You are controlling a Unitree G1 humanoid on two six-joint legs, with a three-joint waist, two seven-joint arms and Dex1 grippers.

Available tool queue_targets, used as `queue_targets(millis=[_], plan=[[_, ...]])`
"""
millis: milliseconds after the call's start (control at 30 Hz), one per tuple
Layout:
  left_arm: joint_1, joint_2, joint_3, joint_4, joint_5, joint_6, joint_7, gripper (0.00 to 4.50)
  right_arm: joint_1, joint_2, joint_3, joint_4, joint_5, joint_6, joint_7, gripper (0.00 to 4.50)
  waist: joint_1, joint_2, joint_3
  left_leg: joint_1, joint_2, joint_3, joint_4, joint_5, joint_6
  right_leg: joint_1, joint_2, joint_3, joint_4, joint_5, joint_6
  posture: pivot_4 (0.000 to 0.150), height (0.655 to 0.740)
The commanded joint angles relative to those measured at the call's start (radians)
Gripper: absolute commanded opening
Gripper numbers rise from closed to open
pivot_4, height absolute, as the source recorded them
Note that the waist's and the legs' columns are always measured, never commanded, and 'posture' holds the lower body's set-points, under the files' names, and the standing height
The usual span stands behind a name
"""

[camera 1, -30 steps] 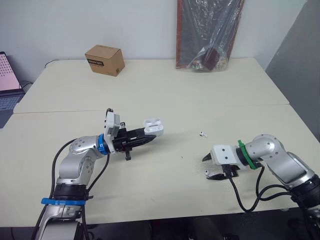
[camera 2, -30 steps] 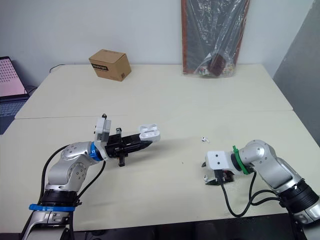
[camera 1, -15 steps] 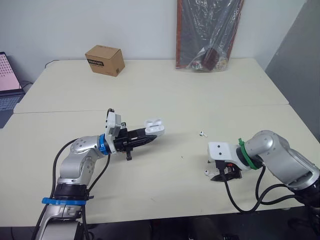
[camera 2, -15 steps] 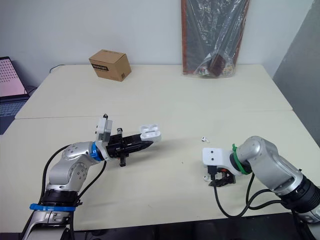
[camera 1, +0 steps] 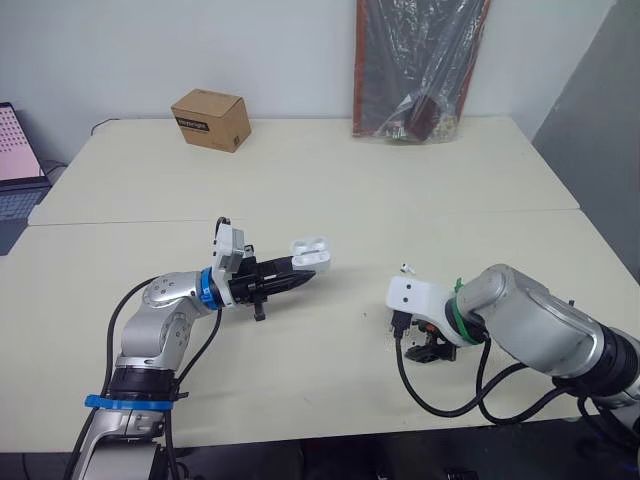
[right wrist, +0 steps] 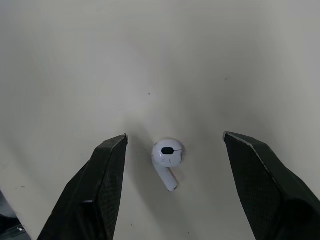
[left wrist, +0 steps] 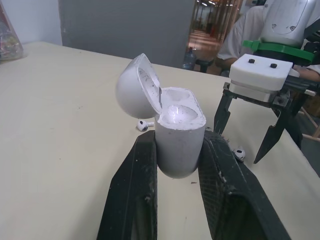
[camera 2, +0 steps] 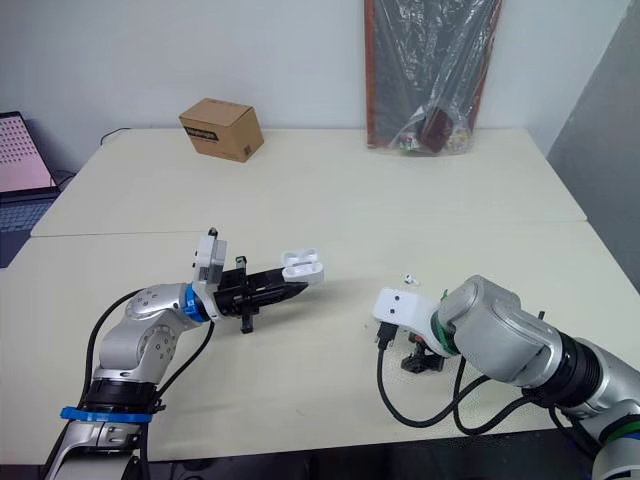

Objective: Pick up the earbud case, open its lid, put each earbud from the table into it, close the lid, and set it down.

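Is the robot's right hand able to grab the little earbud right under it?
Probably yes. The right gripper is open, with one finger on each side of the earbud lying on the table, and nothing is in the way.

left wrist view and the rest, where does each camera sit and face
Left eye view: head, looking down over the table; both arms show.
Right eye view: beside it, same scene.
Left wrist view: along the left gripper holding the open earbud case, toward the right gripper.
Right wrist view: down past that open gripper at an earbud.
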Motion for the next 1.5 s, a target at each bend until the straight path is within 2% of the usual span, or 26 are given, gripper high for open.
queue_targets(millis=[33, 300, 433, 767, 867, 1000, 1267, 1400, 1500], plan=[[0.004, 0.006, 0.007, -0.047, -0.013, 0.004, 0.001, 0.75, -0.017, -0.017, -0.006, -0.024, 0.07, 0.007, -0.055, 3.18, 0.0, 0.0, 0.0, 0.0, 0.0, 0.0, 0.0, 0.0, 0.0, 0.0, 0.0, 0.0, 0.0, 0.0, 0.0, 0.15, 0.74], [0.007, 0.018, 0.013, -0.053, -0.013, 0.015, -0.004, 0.75, -0.02, -0.023, -0.022, -0.002, 0.219, 0.007, -0.173, 3.18, 0.0, 0.0, 0.0, 0.0, 0.0, 0.0, 0.0, 0.0, 0.0, 0.0, 0.0, 0.0, 0.0, 0.0, 0.0, 0.15, 0.74], [0.007, 0.019, 0.013, -0.055, -0.012, 0.017, -0.003, 0.75, -0.024, -0.026, -0.024, 0.011, 0.284, 0.007, -0.229, 2.32, 0.0, 0.0, 0.0, 0.0, 0.0, 0.0, 0.0, 0.0, 0.0, 0.0, 0.0, 0.0, 0.0, 0.0, 0.0, 0.15, 0.74], [0.008, 0.013, 0.011, -0.054, -0.009, 0.013, 0.002, 0.75, -0.057, -0.058, -0.016, 0.025, 0.43, 0.007, -0.343, 2.32, 0.0, 0.0, 0.0, 0.0, 0.0, 0.0, 0.0, 0.0, 0.0, 0.0, 0.0, 0.0, 0.0, 0.0, 0.0, 0.15, 0.74], [0.01, 0.011, 0.01, -0.055, -0.01, 0.012, 0.003, 0.75, -0.064, -0.062, -0.016, 0.027, 0.467, 0.007, -0.375, 1.7, 0.0, 0.0, 0.0, 0.0, 0.0, 0.0, 0.0, 0.0, 0.0, 0.0, 0.0, 0.0, 0.0, 0.0, 0.0, 0.15, 0.74], [0.013, 0.01, 0.011, -0.058, -0.01, 0.012, 0.005, 0.75, -0.072, -0.065, -0.016, 0.033, 0.512, 0.007, -0.413, 0.42, 0.0, 0.0, 0.0, 0.0, 0.001, 0.0, 0.0, 0.0, 0.0, 0.0, 0.0, 0.0, 0.0, 0.0, 0.0, 0.15, 0.74], [0.021, 0.013, 0.013, -0.065, -0.011, 0.011, 0.01, 0.75, -0.081, -0.053, -0.02, 0.042, 0.57, 0.007, -0.473, 0.4, 0.0, 0.0, 0.0, -0.001, 0.001, 0.0, -0.001, 0.0, 0.0, -0.002, 0.0, 0.0, 0.0, 0.0, 0.0, 0.15, 0.74], [0.022, 0.013, 0.015, -0.065, -0.01, 0.008, 0.014, 0.75, -0.072, -0.05, -0.07, 0.022, 0.53, -0.02, -0.469, 0.4, 0.0, 0.0, 0.0, -0.002, 0.001, 0.001, -0.001, 0.0, 0.0, -0.003, 0.001, 0.0, 0.0, 0.0, 0.0, 0.15, 0.74], [0.019, 0.012, 0.017, -0.059, -0.008, 0.002, 0.016, 0.75, -0.027, -0.069, -0.124, 0.039, 0.482, -0.135, -0.453, 0.4, 0.0, 0.0, 0.0, -0.003, 0.001, 0.001, -0.001, 0.0, 0.0, -0.003, 0.001, 0.0, 0.0, 0.0, 0.0, 0.15, 0.74]])
